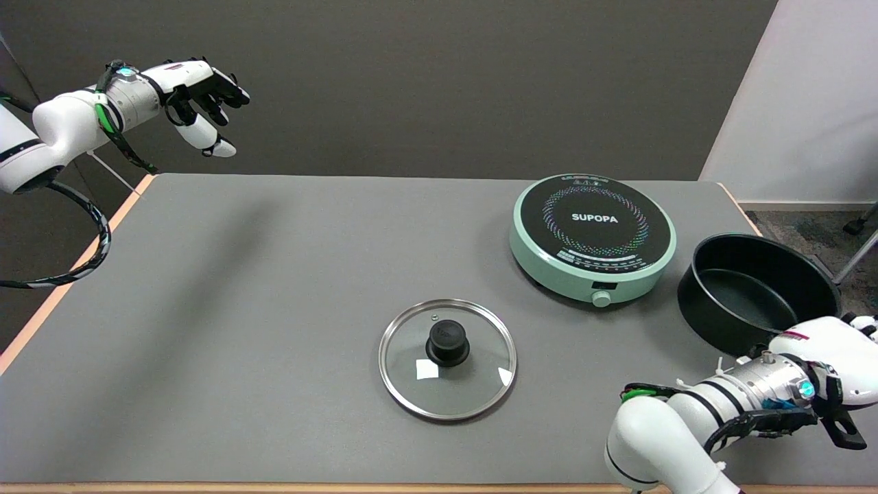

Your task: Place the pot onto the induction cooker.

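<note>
My right hand (840, 357) sits by pot (758, 291) at cooker's (592, 235) 4 o'clock; fingers' state I can't tell.

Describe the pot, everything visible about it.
The pot is round and black with a dark, matte, nonstick-looking inside, and it holds nothing. It stands upright and lidless near the table's right edge, beside the induction cooker and apart from it. The right hand covers its near rim; whether it grips cannot be told. A black handle-like piece shows below the wrist.
</note>
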Controlling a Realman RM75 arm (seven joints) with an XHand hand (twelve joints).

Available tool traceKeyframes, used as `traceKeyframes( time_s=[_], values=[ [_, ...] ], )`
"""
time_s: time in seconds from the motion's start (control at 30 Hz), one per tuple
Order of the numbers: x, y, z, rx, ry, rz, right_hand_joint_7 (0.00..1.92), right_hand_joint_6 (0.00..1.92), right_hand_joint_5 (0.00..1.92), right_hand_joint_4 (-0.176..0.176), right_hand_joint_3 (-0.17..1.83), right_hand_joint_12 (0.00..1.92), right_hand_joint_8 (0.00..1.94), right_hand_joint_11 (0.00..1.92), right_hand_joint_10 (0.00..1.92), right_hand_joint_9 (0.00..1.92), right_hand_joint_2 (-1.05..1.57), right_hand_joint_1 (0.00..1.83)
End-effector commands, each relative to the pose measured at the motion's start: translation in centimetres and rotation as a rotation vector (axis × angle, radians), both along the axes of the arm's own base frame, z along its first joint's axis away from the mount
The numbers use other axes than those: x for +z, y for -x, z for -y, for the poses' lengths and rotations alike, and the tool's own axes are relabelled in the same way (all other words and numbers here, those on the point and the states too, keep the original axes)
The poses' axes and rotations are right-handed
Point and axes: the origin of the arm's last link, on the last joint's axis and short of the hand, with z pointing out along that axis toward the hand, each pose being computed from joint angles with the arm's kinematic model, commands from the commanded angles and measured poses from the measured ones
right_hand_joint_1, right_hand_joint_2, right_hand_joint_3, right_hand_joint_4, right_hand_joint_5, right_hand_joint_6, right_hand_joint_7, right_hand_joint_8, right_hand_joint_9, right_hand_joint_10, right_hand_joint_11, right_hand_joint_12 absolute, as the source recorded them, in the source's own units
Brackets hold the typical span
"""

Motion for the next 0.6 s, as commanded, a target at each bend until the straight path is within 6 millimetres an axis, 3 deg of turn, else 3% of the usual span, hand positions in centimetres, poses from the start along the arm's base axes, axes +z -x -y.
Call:
traceKeyframes(
  time_s=[0.03, 0.23, 0.27, 0.3, 0.37, 0.43, 0.6],
  values=[
    [0.94, 0.68, 0.14, 0.006, 0.028, 0.055, 0.23, 0.23, 0.23, -0.176, 0.77, 0.23, 0.23, 0.23, 0.23, 0.23, -0.67, 1.32],
    [0.98, 1.04, 0.12, -0.002, 0.033, 0.079, 0.17, 0.17, 0.17, -0.175, 0.83, 0.17, 0.17, 0.17, 0.17, 0.17, -0.72, 1.31],
    [0.98, 1.04, 0.12, -0.002, 0.033, 0.079, 0.15, 0.15, 0.15, -0.148, 0.97, 0.15, 0.15, 0.15, 0.15, 0.15, -0.77, 1.29],
    [0.98, 1.04, 0.12, -0.002, 0.033, 0.079, 0.14, 0.14, 0.14, -0.108, 1.24, 0.14, 0.14, 0.14, 0.14, 0.14, -0.82, 1.26],
    [1.01, 0.97, 0.13, -0.001, 0.032, 0.073, 0.14, 0.14, 0.14, -0.072, 1.33, 0.14, 0.14, 0.14, 0.14, 0.14, -0.84, 1.24],
    [1.01, 0.94, 0.16, 0.001, 0.032, 0.073, 0.21, 0.21, 0.21, -0.011, 1.63, 0.21, 0.21, 0.21, 0.21, 0.21, -0.87, 1.21],
    [1.01, 0.97, 0.20, 0.001, 0.033, 0.077, 0.28, 0.28, 0.28, 0.009, 1.70, 0.28, 0.28, 0.28, 0.28, 0.28, -0.88, 1.20]
  ],
)
